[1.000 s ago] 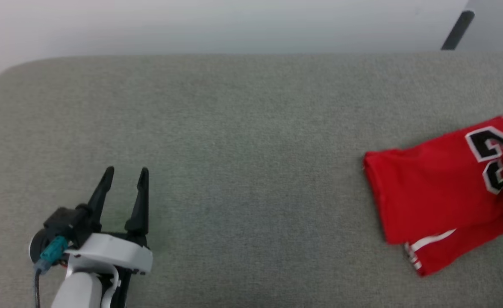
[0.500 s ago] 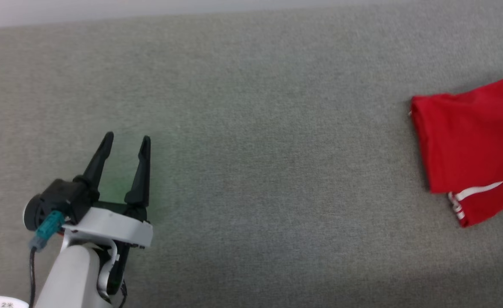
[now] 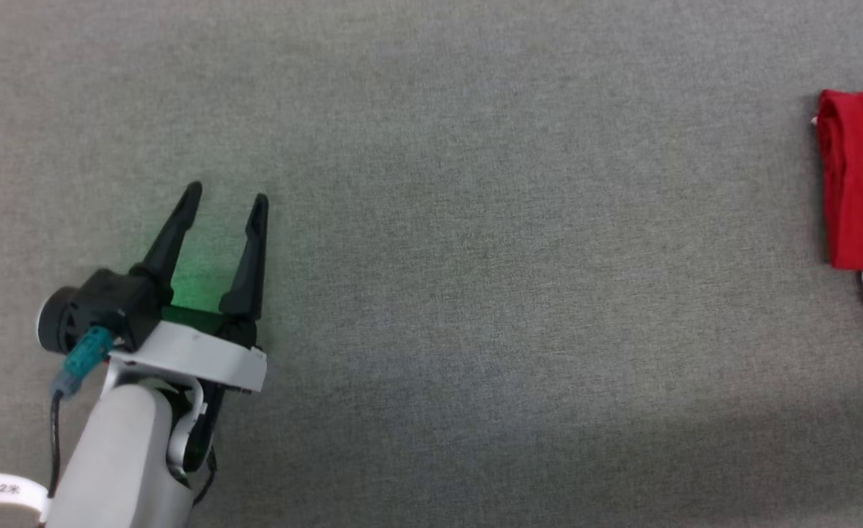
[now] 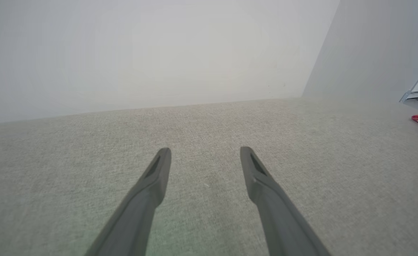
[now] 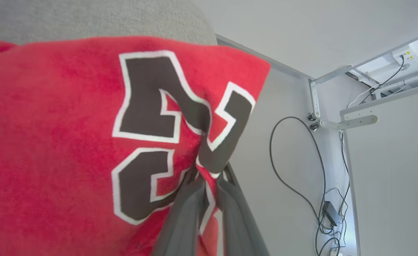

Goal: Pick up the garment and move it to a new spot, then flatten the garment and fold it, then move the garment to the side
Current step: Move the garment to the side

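At the far right of the head view, the garment (image 3: 856,191) lies on the grey table (image 3: 475,257) as a compact red bundle, one layer over another, with a bit of striped trim poking out at its near corner. From the right wrist, the right gripper (image 5: 210,179) shows its fingers drawn narrow on a pinch of red cloth just beside the black, white-edged number. Past the cloth are the table's edge, the floor and some loose cables (image 5: 294,160). Well apart to the left, the left gripper (image 3: 227,193) hangs over bare table, fingers spread wide with nothing between them.

Judging by the layered shape, the pick-up, flattening and folding look done, and the step in hand seems to be the last one, carrying the shirt to the side. What appears left is to lay it down there and let go. How neat the fold is cannot be told, since the picture's edge cuts most of it off.
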You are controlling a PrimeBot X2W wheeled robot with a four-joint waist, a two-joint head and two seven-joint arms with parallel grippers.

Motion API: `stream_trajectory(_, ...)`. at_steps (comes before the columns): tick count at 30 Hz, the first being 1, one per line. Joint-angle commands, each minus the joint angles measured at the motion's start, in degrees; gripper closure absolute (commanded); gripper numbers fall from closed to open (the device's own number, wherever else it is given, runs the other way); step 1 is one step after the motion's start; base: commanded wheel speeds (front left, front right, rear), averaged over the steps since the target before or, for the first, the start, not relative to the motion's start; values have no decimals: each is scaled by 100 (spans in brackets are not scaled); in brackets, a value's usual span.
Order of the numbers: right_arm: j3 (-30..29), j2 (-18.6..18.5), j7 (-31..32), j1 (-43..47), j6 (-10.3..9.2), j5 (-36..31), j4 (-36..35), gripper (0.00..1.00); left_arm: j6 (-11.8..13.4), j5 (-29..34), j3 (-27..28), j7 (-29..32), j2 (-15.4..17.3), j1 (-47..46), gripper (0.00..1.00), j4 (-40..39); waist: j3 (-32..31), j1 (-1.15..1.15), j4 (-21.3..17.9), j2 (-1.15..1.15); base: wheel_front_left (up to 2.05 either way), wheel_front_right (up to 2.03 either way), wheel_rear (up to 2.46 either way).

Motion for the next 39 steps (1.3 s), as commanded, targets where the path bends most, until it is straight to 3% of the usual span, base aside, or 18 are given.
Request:
stream_trajectory(1, 24, -51, -121, -129, -9, -102, 104, 100, -16, 6, -17, -1, 20, -95, 0, -27, 92, 0, 1, 0, 0, 0, 0)
stream_trajectory(10, 116, 90, -579, -361, -9, -341, 761, 100, -16, -24, -170, -1, 2, -253, 0, 26, 194, 0, 146, 0, 0, 0, 0)
stream_trajectory(11, 111, 118, -624, -386, -9, -339, 831, 94, -16, -25, -181, -1, -1, -264, 0, 35, 186, 0, 162, 0, 0, 0, 0)
stream_trajectory(13, 114, 168, -695, -445, -9, -389, 963, 60, -17, -34, -193, -1, -1, -273, 0, 56, 156, 0, 189, 0, 0, 0, 0)
stream_trajectory(15, 130, 244, -757, -501, -9, -430, 1063, 16, -17, -31, -182, -1, 7, -258, 0, 75, 98, 0, 207, 0, 0, 0, 0)
stream_trajectory(16, 137, 277, -787, -521, -9, -444, 1116, 0, -17, -37, -174, -1, 6, -242, 0, 84, 60, 0, 214, 0, 0, 0, 0)
stream_trajectory(24, 297, 502, -1019, -665, -9, -323, 1224, 0, -8, -76, -109, -1, -14, -22, 0, 186, -388, 0, 221, 0, 0, 0, 0)
stream_trajectory(39, 488, 1046, -2394, 97, -9, -74, 587, 0, 3, -161, 170, -1, -136, 602, 0, 389, -1731, 0, 234, 0, 0, 0, 0)
